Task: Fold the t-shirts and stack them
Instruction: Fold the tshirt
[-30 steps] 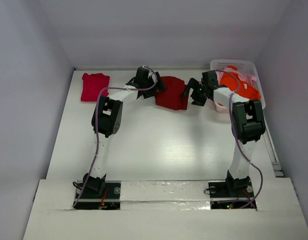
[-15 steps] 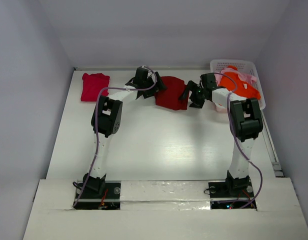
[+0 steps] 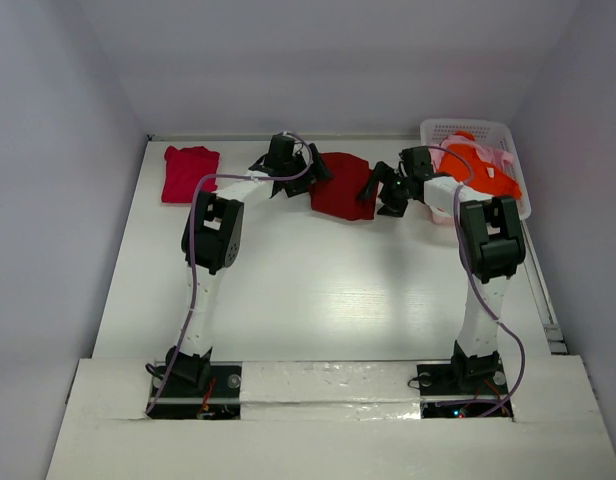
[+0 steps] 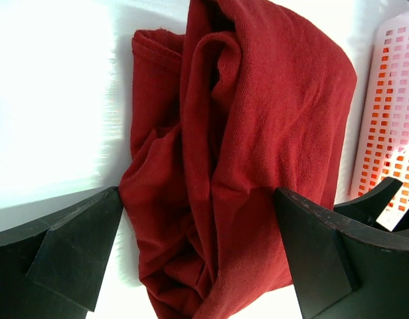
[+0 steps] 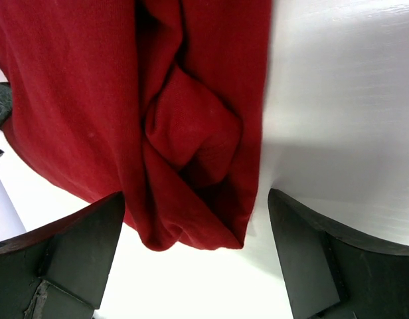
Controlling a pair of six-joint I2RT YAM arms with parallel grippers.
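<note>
Lying bunched on the table point(image 3: 288, 280), the dark red t-shirt point(image 4: 257, 119) is ungripped. Left gripper point(image 4: 196, 199) and right gripper point(image 5: 196, 196) each straddle it, jaws wide apart.

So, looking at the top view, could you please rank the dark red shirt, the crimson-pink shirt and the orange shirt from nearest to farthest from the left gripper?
Measured from the left gripper:
1. Dark red shirt, just to its right, between the two arms.
2. Crimson-pink shirt, off to its left near the table's far-left corner.
3. Orange shirt, in the white basket at the far right.
</note>
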